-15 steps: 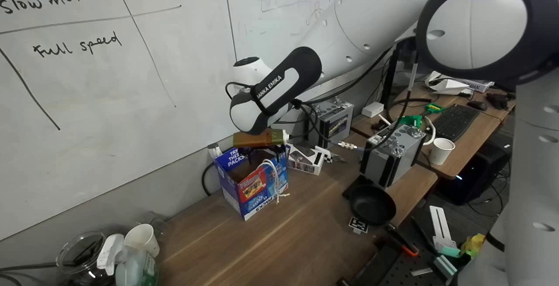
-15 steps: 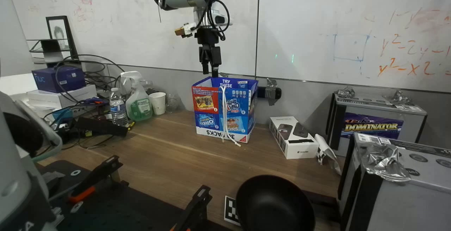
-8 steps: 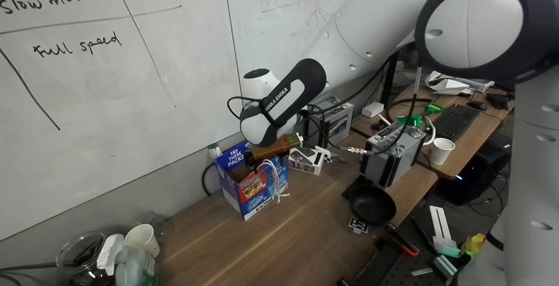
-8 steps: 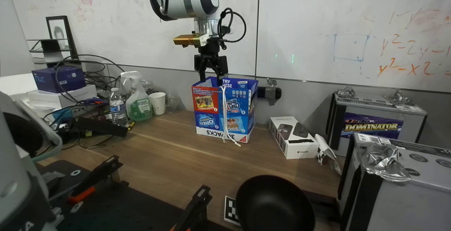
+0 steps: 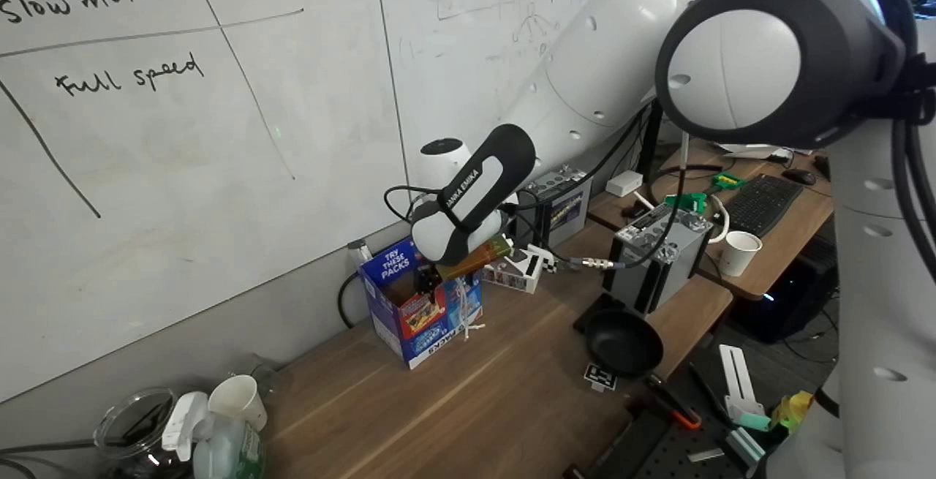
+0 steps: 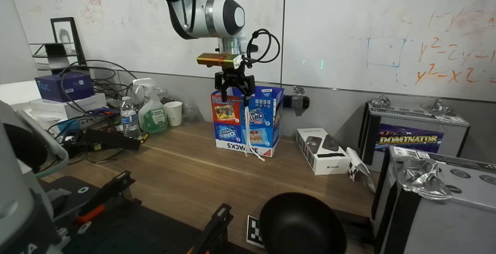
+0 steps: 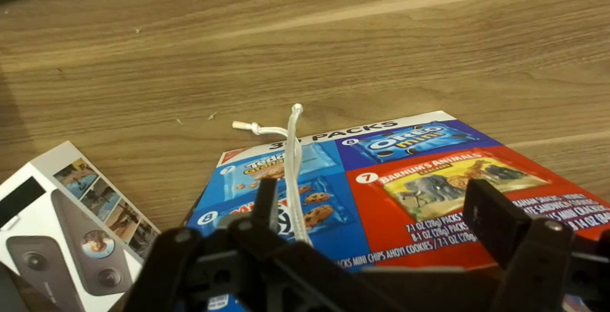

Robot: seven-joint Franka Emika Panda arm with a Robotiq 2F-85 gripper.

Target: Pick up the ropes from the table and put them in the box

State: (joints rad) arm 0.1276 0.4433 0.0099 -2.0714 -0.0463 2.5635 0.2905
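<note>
A white rope hangs over the printed front wall of the blue and red snack box; its knotted ends reach down to the table. The rope shows in both exterior views and the wrist view. The box stands upright with its top open; its front also fills much of the wrist view. My gripper is open and empty at the box's front rim. In the wrist view the gripper's left finger is near the rope, which appears between the fingers. The rope's top is hidden.
A white phone box stands beside the snack box, with grey cases beyond. A black pan is nearer the robot. A spray bottle and a cup stand on the far side. The whiteboard is close behind.
My gripper has come down from above the box to its front rim, and the wrist has turned so the fingers spread across the exterior view. The rope and box have not moved.
</note>
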